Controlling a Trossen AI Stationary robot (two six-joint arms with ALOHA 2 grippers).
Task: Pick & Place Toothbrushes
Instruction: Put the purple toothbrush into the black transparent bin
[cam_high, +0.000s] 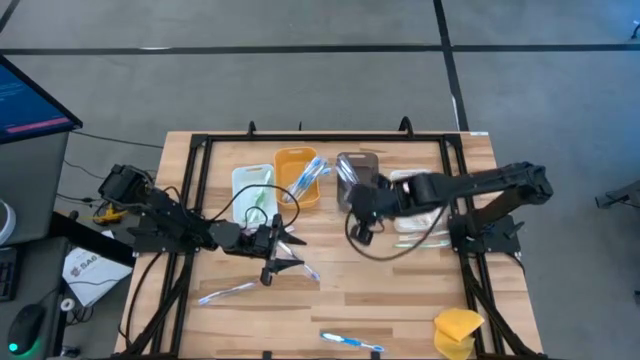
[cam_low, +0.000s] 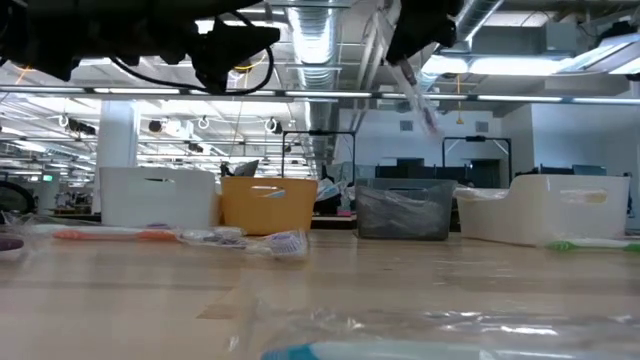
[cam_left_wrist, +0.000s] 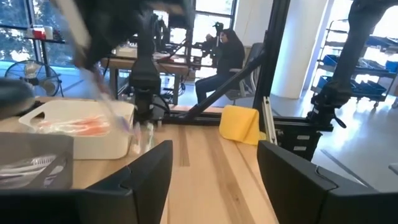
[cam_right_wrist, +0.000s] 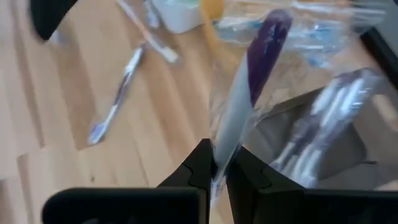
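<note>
Toothbrush (cam_right_wrist: 239, 118) in right tool (cam_right_wrist: 219, 167) above grey bin (cam_right_wrist: 323, 134).

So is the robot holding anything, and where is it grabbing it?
The right hand pinches a purple-and-white toothbrush near its white end. The left hand is open, holding nothing.

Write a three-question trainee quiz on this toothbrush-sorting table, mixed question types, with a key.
1. True or false: the right gripper is shut on a purple and white toothbrush.
2. Multiple choice: the yellow sponge lies at: A) inside the orange bin; B) the table's near right corner; C) under the left gripper.
3. Fill in: the left gripper's fingers are ____ and hold nothing.

Key: 1 true; 2 B; 3 open.
</note>
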